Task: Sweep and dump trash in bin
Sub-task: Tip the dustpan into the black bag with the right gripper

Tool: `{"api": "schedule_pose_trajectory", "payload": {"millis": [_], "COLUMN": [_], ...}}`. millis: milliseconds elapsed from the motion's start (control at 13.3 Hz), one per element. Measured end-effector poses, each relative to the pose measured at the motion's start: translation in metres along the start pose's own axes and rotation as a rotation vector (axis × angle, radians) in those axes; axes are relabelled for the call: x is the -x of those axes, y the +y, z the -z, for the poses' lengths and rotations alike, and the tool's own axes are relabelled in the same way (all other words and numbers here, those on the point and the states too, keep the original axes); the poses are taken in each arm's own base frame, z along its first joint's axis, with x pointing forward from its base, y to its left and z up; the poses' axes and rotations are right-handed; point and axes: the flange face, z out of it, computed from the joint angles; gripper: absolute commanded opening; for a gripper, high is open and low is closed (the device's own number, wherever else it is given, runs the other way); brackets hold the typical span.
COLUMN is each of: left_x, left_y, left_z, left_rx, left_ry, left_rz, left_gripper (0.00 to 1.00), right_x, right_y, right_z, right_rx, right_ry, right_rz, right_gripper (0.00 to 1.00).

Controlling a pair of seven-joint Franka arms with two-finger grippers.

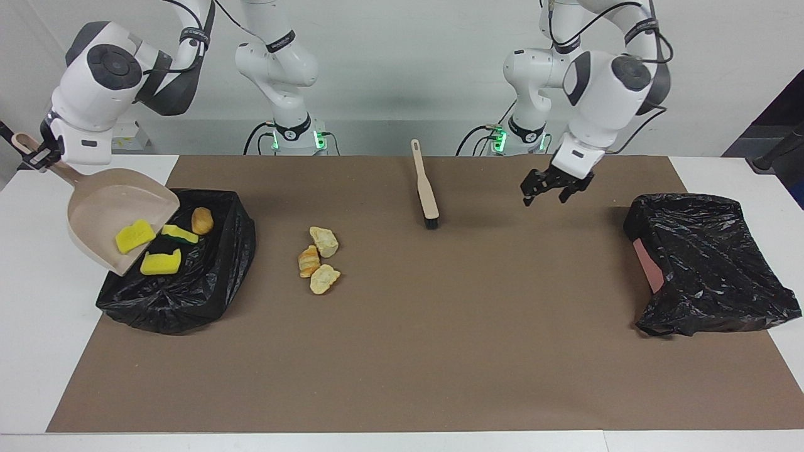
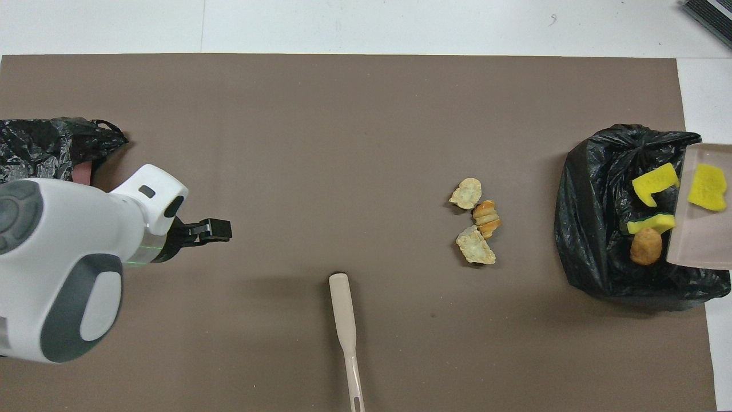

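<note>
My right gripper (image 1: 36, 157) is shut on the handle of the beige dustpan (image 1: 107, 210), which tilts steeply over the black-bagged bin (image 1: 188, 295). One yellow wedge (image 1: 134, 235) lies in the pan. Two more wedges (image 1: 161, 262) (image 1: 179, 233) and the tan lump (image 1: 201, 220) are in the bag's hollow. Three bread pieces (image 1: 324, 241) (image 1: 308, 260) (image 1: 324, 279) lie on the mat beside the bin. My left gripper (image 1: 553, 188) hangs open and empty over the mat, between the brush (image 1: 427, 188) and the second bag. In the overhead view the left gripper (image 2: 211, 229) is well off from the brush (image 2: 343, 320).
A second black bag (image 1: 710, 263) with a pink edge showing sits at the left arm's end of the brown mat (image 1: 440, 351). The brush lies flat on the mat close to the robots, bristles pointing away from them.
</note>
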Motion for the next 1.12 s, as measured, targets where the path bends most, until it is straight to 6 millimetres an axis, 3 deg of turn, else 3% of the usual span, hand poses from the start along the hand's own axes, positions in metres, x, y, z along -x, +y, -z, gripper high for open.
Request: {"api": "schedule_pose_trajectory", "payload": {"millis": [225, 525, 750, 899, 1124], "left_x": [-0.013, -0.028, -0.055, -0.068, -0.070], "left_y": [-0.028, -0.035, -0.048, -0.051, -0.051], "left_z": [0.041, 0.082, 0.109, 0.113, 0.110], "left_rx": [-0.057, -0.080, -0.080, -0.099, -0.102], "left_ry": [0.021, 0.033, 0.012, 0.013, 0.002], "left_rz": [-0.107, -0.136, -0.118, -0.153, -0.181], "left_gripper": [1.00, 1.00, 1.00, 1.00, 1.00], "right_x": [0.001, 0.004, -0.004, -0.004, -0.005], "right_y": [0.001, -0.005, -0.003, -0.001, 0.001], "right_z": [0.014, 0.030, 0.045, 0.063, 0.101], "right_rx": [0.035, 0.070, 0.097, 0.094, 0.078], "right_ry": [-0.100, -0.149, -0.145, -0.138, -0.010], "right_rz": [0.046, 0.065, 0.076, 0.064, 0.004], "right_gripper": [0.00, 0.00, 0.00, 0.00, 0.00]}}
